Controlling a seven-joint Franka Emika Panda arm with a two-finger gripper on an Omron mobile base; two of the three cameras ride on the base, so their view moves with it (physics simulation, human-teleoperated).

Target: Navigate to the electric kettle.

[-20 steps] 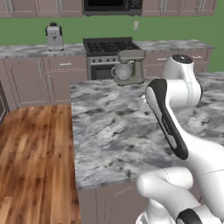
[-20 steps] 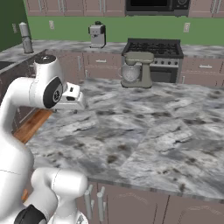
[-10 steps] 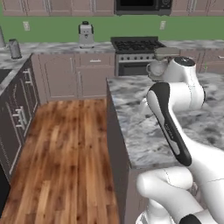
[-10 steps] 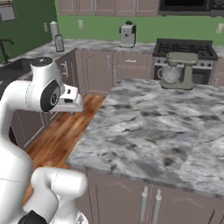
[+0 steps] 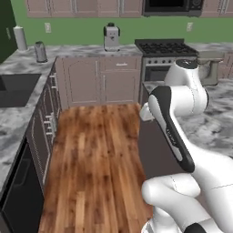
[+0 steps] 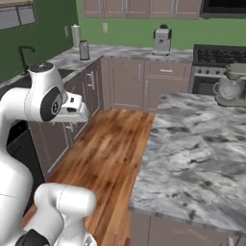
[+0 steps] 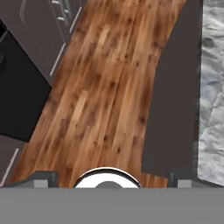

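Kettle [image 5: 41, 52] stands on the far counter [image 5: 82, 49], just beside the paper-towel roll [image 5: 19, 38]; gripper [image 7: 109, 177] fingers sit wide apart above wooden floor [image 7: 105, 87].

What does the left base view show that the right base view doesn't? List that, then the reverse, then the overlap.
Left base view adds: the dark sink basin set in the counter.
Right base view adds: the window and the curved faucet below it.
Shared: the electric kettle on the far corner counter beside the paper-towel roll, the coffee machine, and the wood floor.
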